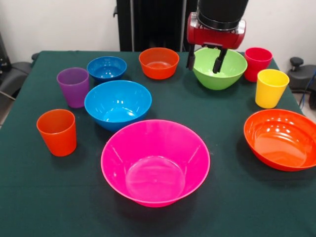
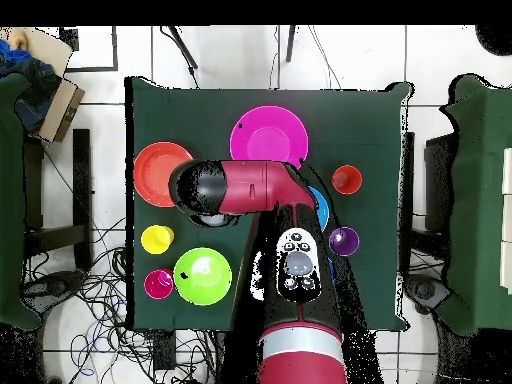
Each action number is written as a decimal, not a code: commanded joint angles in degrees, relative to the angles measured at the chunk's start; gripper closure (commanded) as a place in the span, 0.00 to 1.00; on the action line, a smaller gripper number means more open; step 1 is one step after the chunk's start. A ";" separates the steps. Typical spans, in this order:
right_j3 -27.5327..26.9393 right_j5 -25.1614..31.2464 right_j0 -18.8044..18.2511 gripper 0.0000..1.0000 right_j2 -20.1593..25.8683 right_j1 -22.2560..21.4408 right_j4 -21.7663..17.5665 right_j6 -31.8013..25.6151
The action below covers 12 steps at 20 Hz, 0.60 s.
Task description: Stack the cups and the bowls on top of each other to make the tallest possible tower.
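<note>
the gripper (image 1: 204, 59) hangs open and empty, fingers spread over the cloth in front of the green bowl.

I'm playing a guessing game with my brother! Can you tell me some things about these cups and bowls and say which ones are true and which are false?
1. The pink bowl is the biggest bowl on the table. True.
2. The gripper is holding the yellow cup. False: its fingers are open and empty, over the cloth in front of the green bowl.
3. The purple cup stands inside the blue bowl. False: it stands beside it on the cloth.
4. Nothing is stacked yet. True.
5. The red cup stands behind the yellow cup. True.
</note>
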 commanded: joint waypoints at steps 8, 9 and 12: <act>-2.44 5.88 -1.50 0.00 5.56 1.71 -4.07 -7.97; -2.22 5.84 -1.51 0.00 5.52 1.55 -3.98 -7.80; -1.33 5.71 -1.27 0.00 5.13 0.73 -3.55 -6.71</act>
